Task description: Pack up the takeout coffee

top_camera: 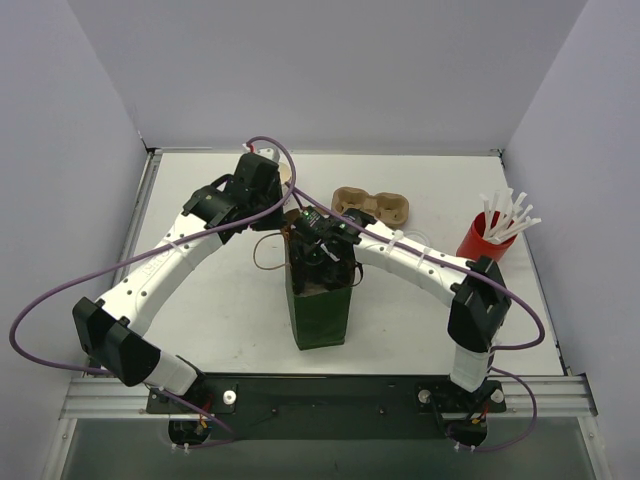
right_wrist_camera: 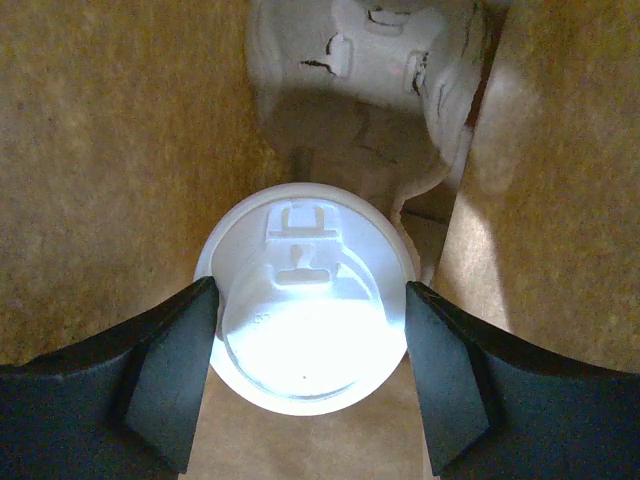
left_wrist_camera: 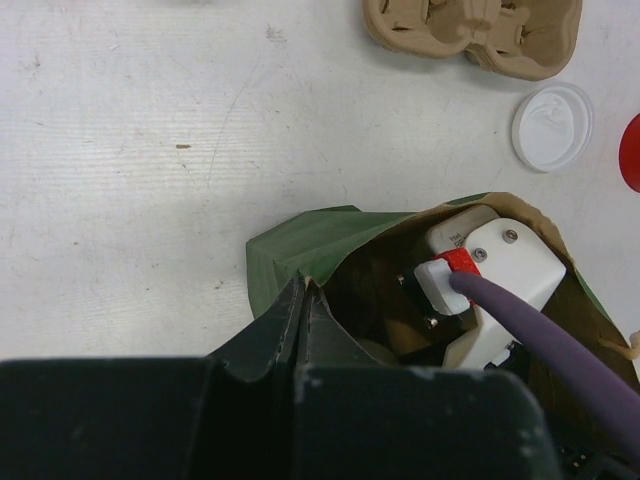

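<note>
The takeout coffee (right_wrist_camera: 305,310), its white lid on, stands deep inside the green paper bag (top_camera: 322,320). My right gripper (right_wrist_camera: 310,345) reaches down into the bag, and its dark fingers (right_wrist_camera: 175,370) press the lid's rim from both sides, so it is shut on the cup. From the top view the cup is hidden by the right gripper (top_camera: 322,262) in the bag's mouth. My left gripper (left_wrist_camera: 303,290) is shut on the bag's (left_wrist_camera: 300,245) green rim at its far left corner, with the paper pinched between the closed fingers.
A brown two-hole cup carrier (top_camera: 372,204) lies behind the bag. A red cup of white straws (top_camera: 487,238) stands at the right. A loose white lid (left_wrist_camera: 552,126) lies on the table near the carrier (left_wrist_camera: 470,30). Brown bag walls (right_wrist_camera: 110,150) closely surround the cup.
</note>
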`<state>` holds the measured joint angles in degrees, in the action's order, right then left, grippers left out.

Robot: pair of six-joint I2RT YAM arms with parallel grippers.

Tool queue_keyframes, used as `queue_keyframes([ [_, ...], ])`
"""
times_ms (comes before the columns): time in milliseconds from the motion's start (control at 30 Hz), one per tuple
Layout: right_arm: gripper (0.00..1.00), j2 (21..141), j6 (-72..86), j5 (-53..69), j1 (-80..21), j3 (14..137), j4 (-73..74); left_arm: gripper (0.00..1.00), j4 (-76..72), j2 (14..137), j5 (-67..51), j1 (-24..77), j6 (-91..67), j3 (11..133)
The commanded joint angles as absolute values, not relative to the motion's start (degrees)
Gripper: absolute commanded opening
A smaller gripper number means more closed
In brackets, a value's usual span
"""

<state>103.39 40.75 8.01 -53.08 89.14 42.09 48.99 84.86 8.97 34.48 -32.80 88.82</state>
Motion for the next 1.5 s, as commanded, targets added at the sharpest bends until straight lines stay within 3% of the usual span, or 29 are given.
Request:
queue_keyframes([
  [0,0.34,104.06,37.27,8.26,-54.23,89.56,53.61,0.0,45.35,83.14,12.22,34.37,-33.22,89.38],
  [500,0.34,100.2,32.96,6.42,-54.05,90.88,53.88,0.0,44.04,82.0,13.8,34.8,-35.42,88.51],
  [1000,0.34,103.71,30.32,8.08,-53.79,94.31,58.27,0.0,38.32,78.76,15.64,34.8,-35.68,84.73],
  [1467,0.33,106.43,30.59,8.88,-53.96,92.46,58.1,0.0,23.39,69.35,15.65,35.07,-35.95,72.43],
])
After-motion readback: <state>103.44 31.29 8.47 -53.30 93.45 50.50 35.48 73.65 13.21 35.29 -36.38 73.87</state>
